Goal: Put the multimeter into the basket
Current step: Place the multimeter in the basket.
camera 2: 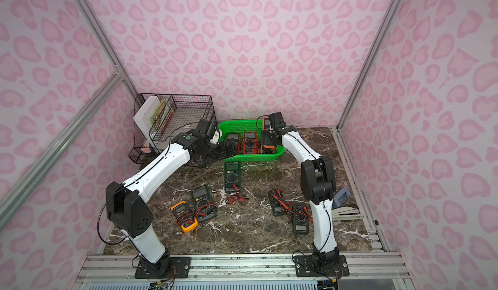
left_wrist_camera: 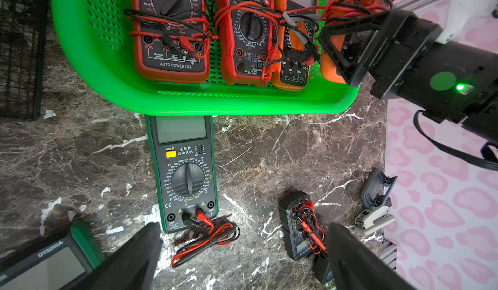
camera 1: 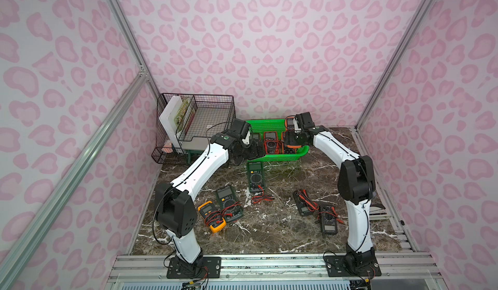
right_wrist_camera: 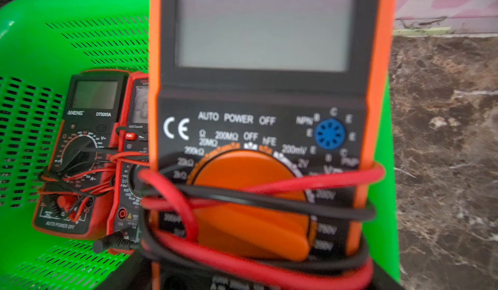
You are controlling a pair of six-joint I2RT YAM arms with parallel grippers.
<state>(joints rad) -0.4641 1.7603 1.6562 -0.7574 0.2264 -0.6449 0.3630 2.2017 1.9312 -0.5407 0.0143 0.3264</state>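
The green basket (camera 1: 285,157) (camera 2: 250,157) (left_wrist_camera: 215,102) (right_wrist_camera: 54,32) stands at the back of the marble table. Three multimeters lie in it side by side: a red-and-black one (left_wrist_camera: 172,32), a red one (left_wrist_camera: 245,40) and an orange one (left_wrist_camera: 293,54). My right gripper (camera 1: 292,140) (left_wrist_camera: 336,56) is shut on another orange multimeter (right_wrist_camera: 258,113) (left_wrist_camera: 332,70) (camera 1: 290,123), its leads wrapped round it, over the basket's right end. My left gripper (left_wrist_camera: 242,248) (camera 1: 250,153) hangs open and empty by the basket's near left corner, above a green multimeter (left_wrist_camera: 186,172) (camera 1: 255,176).
More multimeters lie on the table: a green one (camera 1: 229,203) and a yellow one (camera 1: 211,215) at the near left, two black ones (camera 1: 304,202) (camera 1: 327,220) at the near right. A black wire rack (camera 1: 196,121) stands left of the basket. A stapler (camera 2: 346,207) lies at the right edge.
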